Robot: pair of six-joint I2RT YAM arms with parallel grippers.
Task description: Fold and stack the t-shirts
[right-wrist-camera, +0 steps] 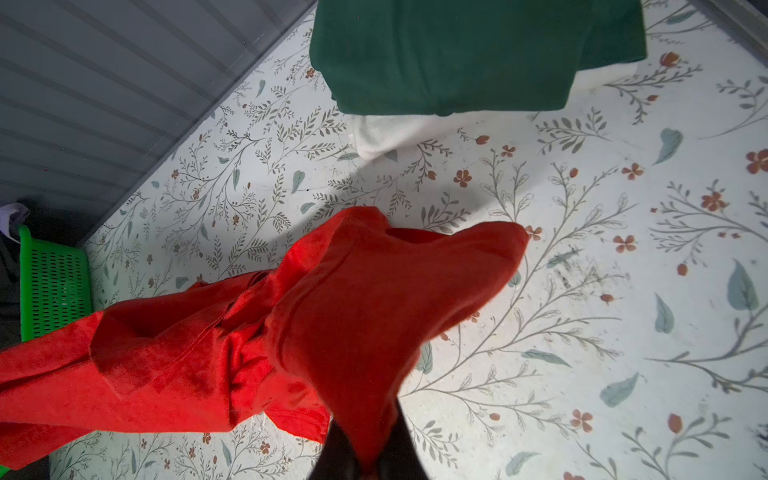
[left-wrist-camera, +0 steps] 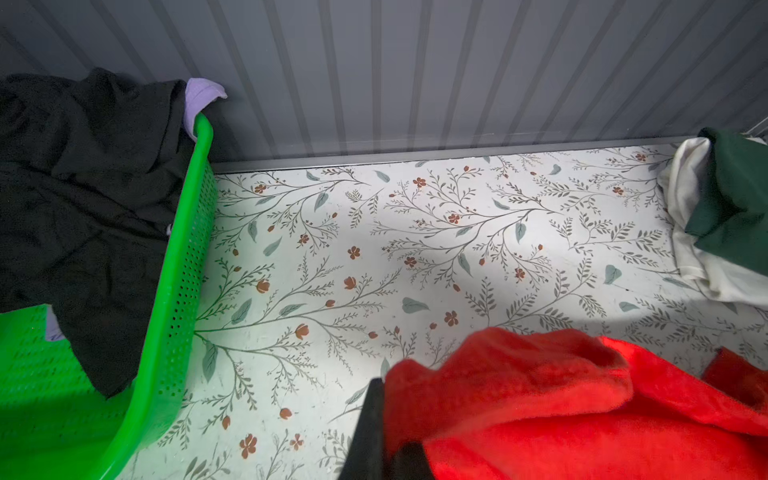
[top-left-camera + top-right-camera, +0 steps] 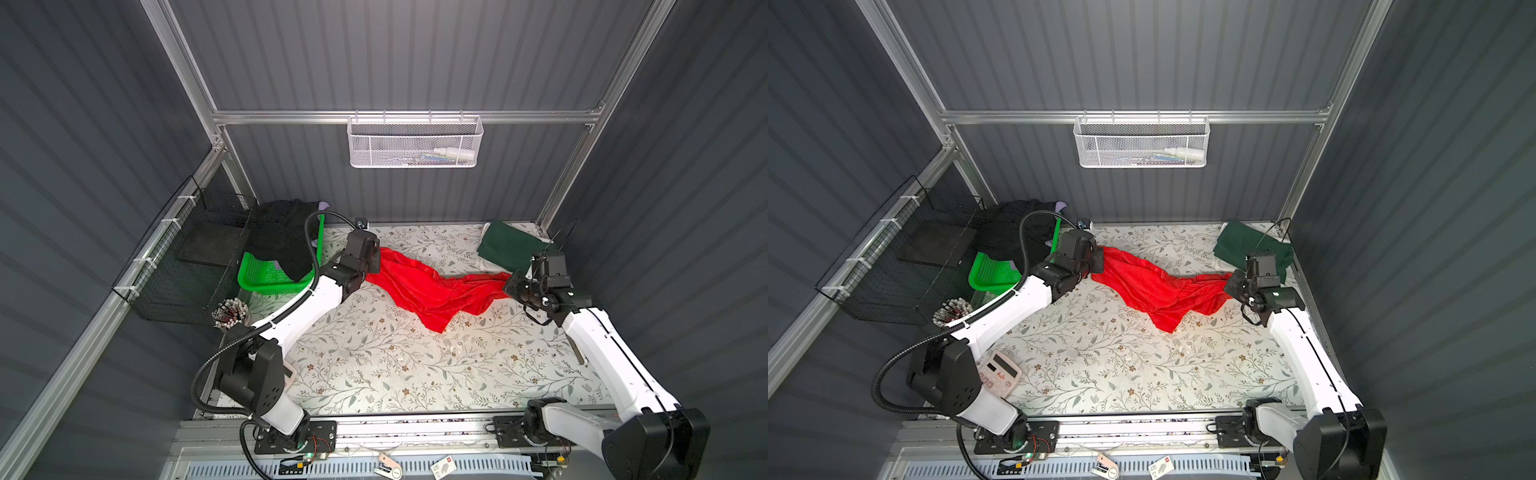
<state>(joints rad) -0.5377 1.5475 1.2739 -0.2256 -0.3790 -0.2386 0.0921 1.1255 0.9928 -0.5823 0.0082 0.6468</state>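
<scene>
One red t-shirt (image 3: 432, 291), bright and shiny, crumpled, strung across the far half of the floral table (image 3: 374, 365) between both grippers, with a fold trailing onto the surface. The left gripper (image 3: 372, 266), jaws pressed together, pinches its left end just beside the green basket (image 3: 266, 278). The right gripper (image 3: 508, 286) pinches its right end, the cloth draped over the jaws. One dark green t-shirt (image 3: 509, 245), folded, in the far right corner on top of a white t-shirt (image 1: 386, 137). One black t-shirt (image 3: 282, 237) draped over the basket, with a lavender garment (image 2: 199, 97) beneath it.
</scene>
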